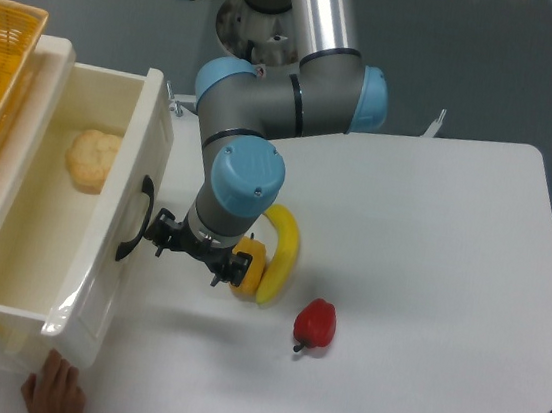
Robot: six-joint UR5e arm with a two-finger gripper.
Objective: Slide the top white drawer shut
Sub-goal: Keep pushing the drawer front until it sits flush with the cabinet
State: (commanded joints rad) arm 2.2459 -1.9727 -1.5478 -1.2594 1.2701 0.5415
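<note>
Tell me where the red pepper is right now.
The red pepper lies on the white table, low and just right of centre in the camera view, a little right of and below the banana.

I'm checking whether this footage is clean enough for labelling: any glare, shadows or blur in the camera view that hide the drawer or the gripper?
Fixed camera view: even, soft lighting. The top white drawer shows small glare spots on its glossy rim, hiding nothing. The gripper is dark and small against the black handle, so its jaws are hard to read. A soft shadow lies under the arm. No noticeable blur.
</note>
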